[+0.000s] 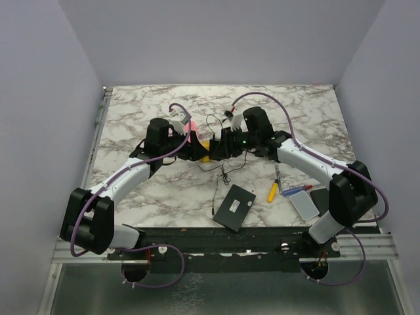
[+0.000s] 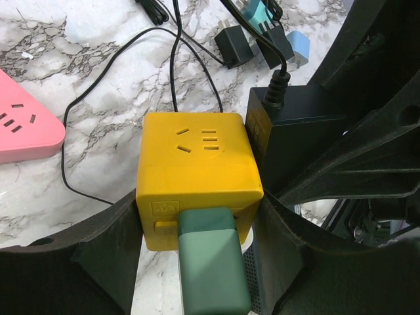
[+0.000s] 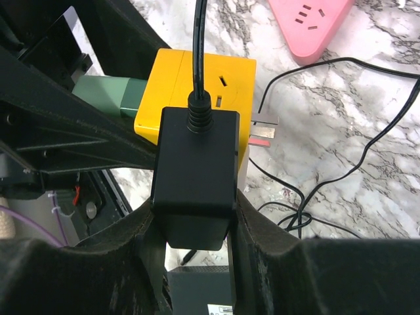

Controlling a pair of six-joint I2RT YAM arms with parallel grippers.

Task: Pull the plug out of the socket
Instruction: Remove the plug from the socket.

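Note:
A yellow cube socket (image 1: 205, 151) is held in the air over the table's middle, between both grippers. In the left wrist view the cube (image 2: 197, 157) has a green plug (image 2: 210, 262) in its near face and a black adapter plug (image 2: 295, 144) against its right face. My left gripper (image 2: 200, 230) is shut on the cube's sides. In the right wrist view my right gripper (image 3: 193, 230) is shut on the black adapter plug (image 3: 197, 177), which lies against the cube (image 3: 226, 79). Its cable runs upward. No gap shows between adapter and cube.
A pink power strip (image 1: 192, 128) lies behind the cube and also shows in the left wrist view (image 2: 26, 125). Loose black cables (image 1: 220, 174) trail forward. A black box (image 1: 234, 207), a yellow tool (image 1: 272, 191) and a grey device (image 1: 305, 205) lie near the front edge.

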